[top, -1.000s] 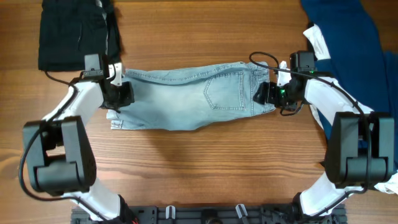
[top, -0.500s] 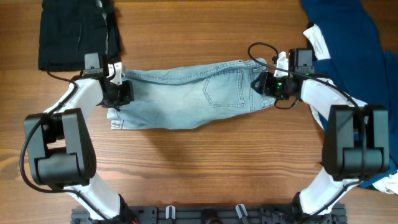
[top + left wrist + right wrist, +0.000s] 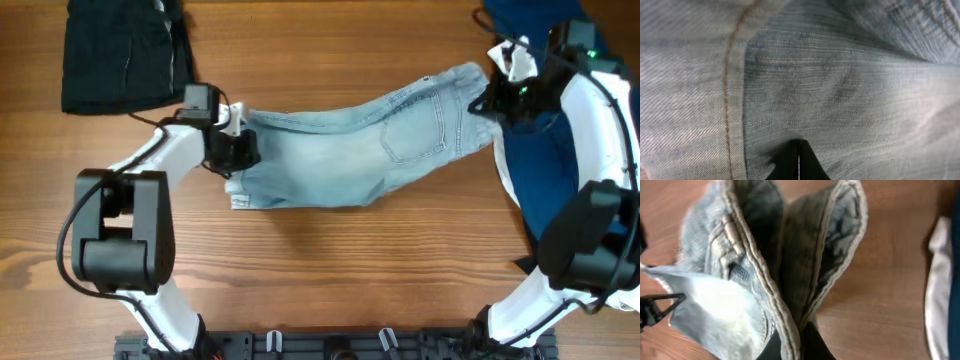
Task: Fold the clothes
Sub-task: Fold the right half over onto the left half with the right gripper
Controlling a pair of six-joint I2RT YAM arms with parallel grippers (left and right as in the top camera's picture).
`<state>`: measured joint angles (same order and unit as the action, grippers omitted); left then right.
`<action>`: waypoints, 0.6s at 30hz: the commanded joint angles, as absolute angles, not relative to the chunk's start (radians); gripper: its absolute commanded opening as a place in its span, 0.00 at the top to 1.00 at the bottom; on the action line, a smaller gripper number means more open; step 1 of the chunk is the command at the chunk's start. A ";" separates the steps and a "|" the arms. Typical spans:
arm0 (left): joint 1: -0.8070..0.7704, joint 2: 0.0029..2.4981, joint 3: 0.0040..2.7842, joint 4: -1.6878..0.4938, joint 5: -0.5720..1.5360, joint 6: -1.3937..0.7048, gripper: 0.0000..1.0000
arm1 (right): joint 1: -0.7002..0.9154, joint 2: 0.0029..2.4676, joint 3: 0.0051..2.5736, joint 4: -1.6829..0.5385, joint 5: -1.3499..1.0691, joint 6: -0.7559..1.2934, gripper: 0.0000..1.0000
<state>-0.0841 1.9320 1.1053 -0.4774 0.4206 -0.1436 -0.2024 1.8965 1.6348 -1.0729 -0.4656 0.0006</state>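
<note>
The light-blue denim shorts (image 3: 340,160) lie stretched across the table, slanting up toward the far right, back pocket facing up. My left gripper (image 3: 228,152) is shut on their leg-hem end. Denim (image 3: 840,75) fills the left wrist view, with the black fingertips (image 3: 799,160) pressed together. At the waistband end my right gripper (image 3: 492,100) is shut on the bunched fabric. In the right wrist view the folded waistband layers (image 3: 790,255) rise from between the closed jaws of this gripper (image 3: 799,342), lifted off the wood.
A black folded garment (image 3: 125,55) lies at the far left corner. Navy-blue fabric (image 3: 565,130) and a white piece (image 3: 510,62) cover the right side, just beyond the right gripper. Bare wood (image 3: 330,270) lies in front of the shorts.
The right gripper closed on the waistband and pulled it up toward the far right. The left gripper and the hem end moved right with it, so the shorts shifted right and now slant.
</note>
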 commanded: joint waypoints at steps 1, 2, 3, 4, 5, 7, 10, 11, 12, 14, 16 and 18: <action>-0.151 1.973 1.079 -0.437 0.415 -0.225 0.96 | -0.105 1.837 1.700 -1.094 -0.467 -0.030 0.96; -0.159 1.973 1.079 -0.425 0.415 -0.244 0.96 | -0.043 1.831 1.700 -1.093 -0.476 -0.011 0.96; -0.160 1.973 1.079 -0.422 0.415 -0.245 0.96 | 0.040 1.831 1.700 -1.082 -0.477 0.036 0.96; -0.160 1.973 1.079 -0.423 0.415 -0.244 0.96 | 0.103 1.831 1.700 -1.057 -0.476 0.067 0.96; -0.160 1.973 1.079 -0.422 0.414 -0.244 0.96 | 0.141 1.831 1.700 -1.040 -0.473 0.087 0.96; -0.160 1.973 1.079 -0.422 0.403 -0.244 0.96 | 0.247 1.831 1.700 -1.006 -0.466 0.143 0.96; -0.160 1.973 1.079 -0.422 0.400 -0.244 0.96 | 0.391 1.840 1.694 -0.937 -0.442 0.231 0.95; -0.160 1.973 1.079 -0.422 0.400 -0.244 0.96 | 0.432 1.844 1.694 -0.915 -0.442 0.266 0.96; -0.160 1.973 1.079 -0.422 0.400 -0.244 0.96 | 0.464 1.847 1.694 -0.890 -0.442 0.294 0.96; -0.160 1.973 1.079 -0.422 0.400 -0.244 0.96 | 0.545 1.848 1.694 -0.815 -0.438 0.367 0.96; -0.160 1.973 1.079 -0.422 0.400 -0.244 0.96 | 0.583 1.848 1.694 -0.805 -0.395 0.403 0.96; -0.160 1.973 1.079 -0.422 0.400 -0.244 0.96 | 0.593 1.848 1.694 -0.806 -0.388 0.404 0.96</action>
<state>-0.1524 1.9385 1.1023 -0.4191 0.4206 -0.2314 0.5869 1.8679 1.6772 -0.8173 -0.3920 0.3603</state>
